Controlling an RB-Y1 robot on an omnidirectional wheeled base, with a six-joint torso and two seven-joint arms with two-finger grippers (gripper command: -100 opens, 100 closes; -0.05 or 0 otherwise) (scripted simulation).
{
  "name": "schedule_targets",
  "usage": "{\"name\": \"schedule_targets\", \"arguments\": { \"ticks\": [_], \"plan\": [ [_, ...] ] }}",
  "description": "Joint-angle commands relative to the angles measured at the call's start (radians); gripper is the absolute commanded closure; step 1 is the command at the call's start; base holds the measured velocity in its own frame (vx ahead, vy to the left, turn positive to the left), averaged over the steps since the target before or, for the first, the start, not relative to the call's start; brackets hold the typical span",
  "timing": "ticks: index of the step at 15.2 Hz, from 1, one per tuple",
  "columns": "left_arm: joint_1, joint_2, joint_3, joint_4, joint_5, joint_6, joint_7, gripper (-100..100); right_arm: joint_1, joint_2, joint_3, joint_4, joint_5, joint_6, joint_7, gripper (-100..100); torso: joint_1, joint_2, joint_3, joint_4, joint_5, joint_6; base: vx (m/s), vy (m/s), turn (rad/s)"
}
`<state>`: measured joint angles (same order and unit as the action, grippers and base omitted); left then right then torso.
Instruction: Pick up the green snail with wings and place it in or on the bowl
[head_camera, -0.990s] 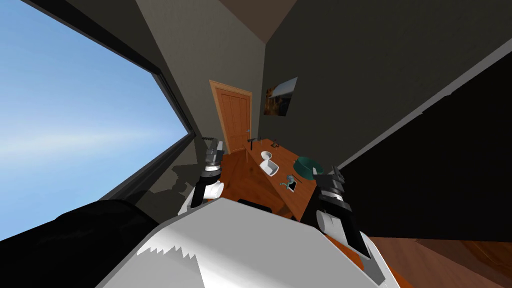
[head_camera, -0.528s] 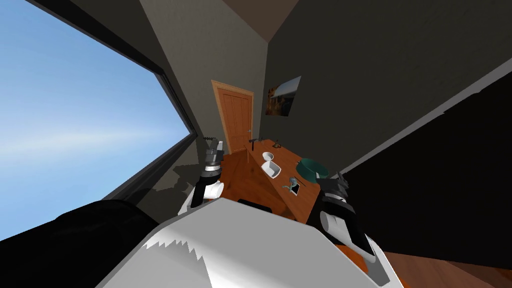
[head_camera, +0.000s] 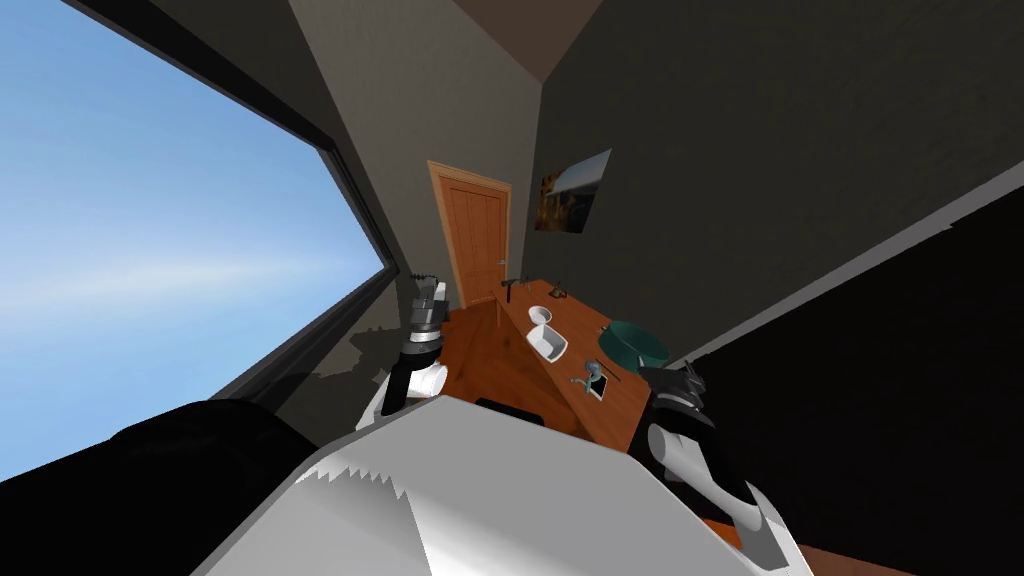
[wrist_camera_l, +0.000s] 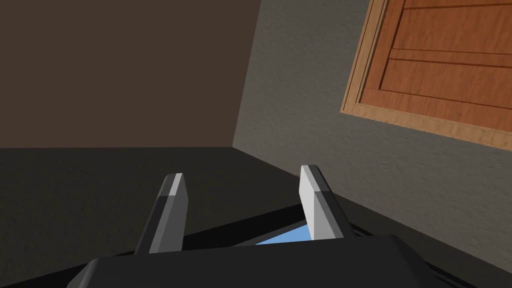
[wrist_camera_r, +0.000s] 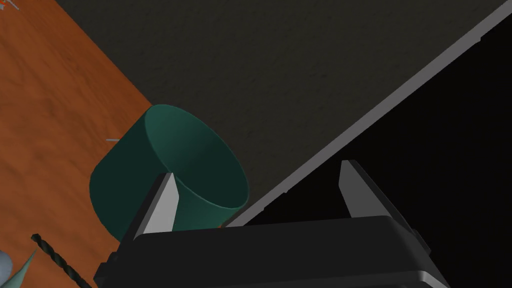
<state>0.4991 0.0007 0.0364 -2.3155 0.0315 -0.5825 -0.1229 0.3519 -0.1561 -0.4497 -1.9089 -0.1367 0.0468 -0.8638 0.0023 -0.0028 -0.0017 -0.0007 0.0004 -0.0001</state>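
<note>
- Your right gripper (head_camera: 689, 379) has sunk and slid towards the near end of the table (head_camera: 585, 325) over the last second. The whole head view also drifted a little, so part of that is your own head or base moving.
- In the right wrist view, the right gripper (wrist_camera_r: 258, 170) is released: fingers spread, nothing between them.
- Your left gripper (head_camera: 430, 291) is raised by the window side, well apart from the table, and looks unmoved. In its wrist view the left gripper (wrist_camera_l: 242, 172) is also spread and empty.
- The snail (head_camera: 586, 377), a small grey-green figure, sits on the table near its front end, beside a small white card (head_camera: 599, 391). It is not yet grasped.
- A pale grey-green tip (wrist_camera_r: 19, 271) at the corner of the right wrist view is probably part of the snail. A dark twisted rod (wrist_camera_r: 55, 258) lies next to it.
- The bowl (head_camera: 632, 343) is white and stands well past the snail. In the right wrist view a dark green tub sits right ahead of the fingers.
- Judgement: the right hand is aimed at the tub, not the snail, so it needs re-aiming towards the snail before any closing.
- The bowl and another white dish (head_camera: 547, 342) lie farther along the table.
- The door (head_camera: 478, 240) and a framed picture (head_camera: 572, 190) are on the far walls.
- No brand, label or legible writing anywhere.
</note>
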Motion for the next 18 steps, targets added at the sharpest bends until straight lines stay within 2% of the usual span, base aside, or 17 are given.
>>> {"name": "schedule_targets", "arguments": {
  "ticks": [1,2,3,5,6,8,9,11,12,14,15,16,17,18],
  "plan": [
    [0.0,0.0,0.0,0.0,0.0,0.0,0.0,0,-0.009,-0.004,-0.025,0.029,-0.016,0.042,-0.05,-100,0.0,0.0,0.0,0.0,0.0,0.0,0.04,0.032,0.05],
    [0.0,0.0,0.0,0.0,0.0,0.0,0.0,0,-0.009,-0.004,-0.025,0.029,-0.016,0.042,-0.054,-100,0.0,0.0,0.0,0.0,0.0,0.0,0.031,0.019,0.015],
    [0.0,0.0,0.0,0.0,0.0,0.0,0.0,0,-0.026,-0.003,-0.058,0.066,-0.033,0.084,-0.084,-100,0.0,0.0,0.0,0.0,0.0,0.0,0.039,0.023,0.056],
    [0.0,0.0,0.0,0.0,0.0,0.0,0.0,0,-0.026,-0.003,-0.058,0.066,-0.033,0.095,-0.107,-100,-0.001,0.0,0.0,0.0,0.0,0.0,0.037,0.023,0.031],
    [0.0,0.0,0.0,0.0,0.0,0.0,0.0,0,-0.043,-0.002,-0.09,0.104,-0.051,0.121,-0.142,-100,-0.001,0.0,0.0,0.0,0.0,0.0,0.036,0.027,0.04],
    [0.0,0.0,0.0,0.0,0.0,0.0,0.0,0,-0.043,-0.002,-0.09,0.104,-0.051,0.149,-0.159,-100,0.0,0.0,0.0,0.0,0.0,0.0,0.035,0.029,0.034],
    [0.0,0.0,0.0,0.0,0.0,0.0,0.0,0,-0.06,-0.002,-0.122,0.142,-0.068,0.18,-0.196,-100,0.0,0.0,0.0,0.0,0.0,0.0,0.039,0.029,0.046],
    [0.0,0.0,0.0,0.0,0.0,0.0,0.0,0,-0.06,-0.002,-0.122,0.142,-0.068,0.202,-0.211,-100,0.0,0.0,0.0,0.0,0.0,0.0,0.04,0.027,0.035],
    [0.0,0.0,0.0,0.0,0.0,0.0,0.0,0,-0.078,-0.002,-0.153,0.181,-0.085,0.23,-0.248,-100,0.0,0.0,0.0,0.0,0.0,0.0,0.035,0.024,0.056],
    [0.0,0.0,0.0,0.0,0.0,0.0,0.0,0,-0.078,-0.002,-0.153,0.181,-0.085,0.256,-0.262,-100,0.0,0.0,0.0,0.0,0.0,0.0,0.036,0.026,0.031],
    [0.0,0.0,0.0,0.0,0.0,0.0,0.0,0,-0.096,-0.003,-0.185,0.22,-0.102,0.294,-0.3,-100,0.0,0.0,0.0,0.0,0.0,0.0,0.041,0.033,0.044],
    [0.0,0.0,0.0,0.0,0.0,0.0,0.0,0,-0.096,-0.003,-0.185,0.22,-0.102,0.309,-0.312,-100,0.0,0.0,0.0,0.0,0.0,0.0,0.045,0.035,0.046],
    [0.0,0.0,0.0,0.0,0.0,0.0,0.0,0,-0.113,-0.003,-0.215,0.246,-0.119,0.337,-0.337,-100,0.0,0.0,0.0,0.0,0.0,0.0,0.055,0.032,0.06],
    [0.0,0.0,0.0,0.0,0.0,0.0,0.0,0,-0.113,-0.003,-0.215,0.258,-0.119,0.355,-0.358,-100,0.0,-0.001,0.0,0.0,0.0,0.0,0.06,0.032,0.047]
  ]
}}
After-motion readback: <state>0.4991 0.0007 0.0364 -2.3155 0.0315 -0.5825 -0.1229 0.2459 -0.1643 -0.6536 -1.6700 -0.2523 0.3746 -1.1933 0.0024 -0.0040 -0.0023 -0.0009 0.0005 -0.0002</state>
